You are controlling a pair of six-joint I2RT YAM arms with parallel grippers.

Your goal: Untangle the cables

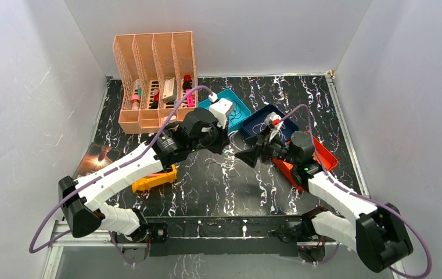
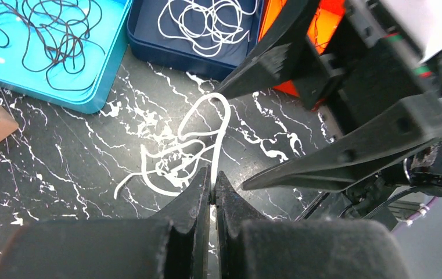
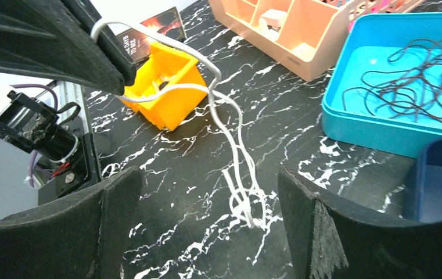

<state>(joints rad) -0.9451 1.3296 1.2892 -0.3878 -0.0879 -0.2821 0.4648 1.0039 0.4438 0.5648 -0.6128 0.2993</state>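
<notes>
Top external view is showing the black marbled table [image 1: 218,186] in the middle of the frame, with the peach organizer [image 1: 148,75] standing at upper left. Left wrist view is showing the teal tray [image 2: 85,104] at upper left, holding a black cable [image 2: 44,35] lying alone in loose loops. The navy tray [image 2: 178,58] at top centre is holding a white cable [image 2: 207,23], likewise alone. Those two are looking sorted.

The right gripper [image 3: 211,174] is hanging spread wide, a finger either side of the work, gripping nothing. The left gripper [image 2: 213,174], pressed together, is pinching the knotted cable [image 2: 175,160], a white strand trailing down to a small snarl on the bare table at mid-frame. That snarl is what is remaining, I'd say. The task is looking well along, with the last knot not yet pulled open.
</notes>
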